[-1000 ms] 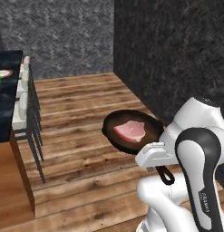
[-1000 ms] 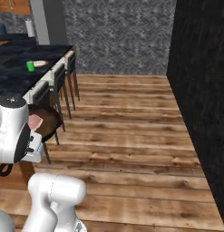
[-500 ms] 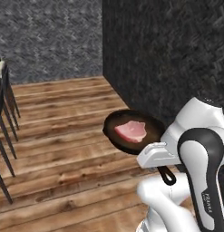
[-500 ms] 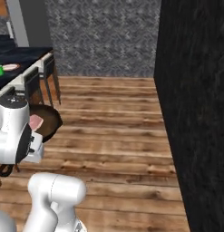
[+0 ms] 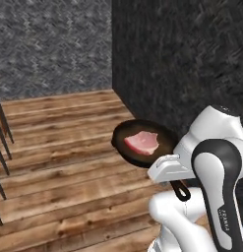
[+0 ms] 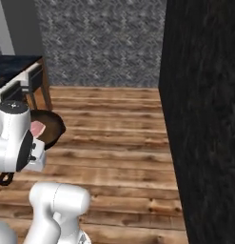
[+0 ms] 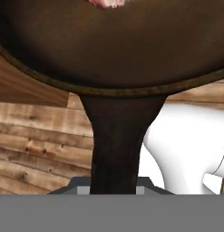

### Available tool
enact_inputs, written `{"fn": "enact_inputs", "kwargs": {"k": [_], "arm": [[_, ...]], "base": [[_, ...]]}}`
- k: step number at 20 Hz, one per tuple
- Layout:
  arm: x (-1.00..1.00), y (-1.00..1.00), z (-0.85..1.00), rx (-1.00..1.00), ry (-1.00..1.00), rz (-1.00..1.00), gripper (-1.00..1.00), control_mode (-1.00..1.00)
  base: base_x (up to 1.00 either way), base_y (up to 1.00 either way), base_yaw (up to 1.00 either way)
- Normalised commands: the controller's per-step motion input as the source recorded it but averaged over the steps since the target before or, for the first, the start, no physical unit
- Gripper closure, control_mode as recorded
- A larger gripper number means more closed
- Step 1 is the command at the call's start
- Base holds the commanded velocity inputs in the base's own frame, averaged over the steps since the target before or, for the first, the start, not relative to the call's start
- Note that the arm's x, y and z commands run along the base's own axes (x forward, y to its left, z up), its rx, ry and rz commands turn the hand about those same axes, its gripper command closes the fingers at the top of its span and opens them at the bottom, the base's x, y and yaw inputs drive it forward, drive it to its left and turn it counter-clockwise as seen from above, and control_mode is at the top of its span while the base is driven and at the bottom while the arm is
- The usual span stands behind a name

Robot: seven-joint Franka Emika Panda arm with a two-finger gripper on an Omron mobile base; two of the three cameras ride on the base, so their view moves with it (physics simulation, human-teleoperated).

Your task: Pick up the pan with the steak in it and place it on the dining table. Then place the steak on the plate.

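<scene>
**Pan carried above the floor while the base turns**

Pan [image 5: 142, 143] hangs in the air above the wooden floor [image 5: 59, 172], held level by its short handle [image 5: 181, 190]. The gripper [image 5: 168, 169] is clamped together on this handle; in the hand view the dark handle [image 7: 115, 145] runs straight up from the bottom edge into the round bowl of the pan [image 7: 113, 50], so the grip looks centred.

Compared with one second ago, the whole scene has slid sideways in both base views. The stools and the black-topped table have moved out toward 9 o'clock, and the dark wall [image 5: 192, 64] now takes most of the right side. This is the camera turning with the base, not the things moving. The pan and the steak [image 5: 141, 141] keep the same place in front of the arm. I judge that the carrying step is going on and the placing is not yet begun.

In the left base view the long axis of the pan runs from the loop end of the handle at 5 o'clock to the far rim at 11 o'clock. The steak lies flat in the middle of the bowl, its longer side about from 9 to 3 o'clock.

Farther away, in the right base view, a corner of the dining table [image 6: 16, 62] shows at 10 o'clock, well apart from the pan [image 6: 50, 128]. Behind it stands the grey stone wall [image 6: 100, 43].
</scene>
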Motion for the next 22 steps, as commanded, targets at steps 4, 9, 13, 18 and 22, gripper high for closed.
{"fn": "enact_inputs", "kwargs": {"k": [4,9,13,18,22], "arm": [[0.00,0.00,0.00,0.00,0.00,0.00,1.00,1.00],[0.00,0.00,0.00,0.00,0.00,0.00,1.00,1.00],[0.00,0.00,0.00,0.00,0.00,0.00,1.00,1.00],[0.00,0.00,0.00,0.00,0.00,0.00,1.00,1.00],[0.00,0.00,0.00,0.00,0.00,0.00,1.00,1.00]], "base": [[1.00,-0.22,0.00],[1.00,-0.21,0.00],[1.00,-0.20,0.00],[1.00,-0.20,0.00],[1.00,-0.13,0.00]]}}
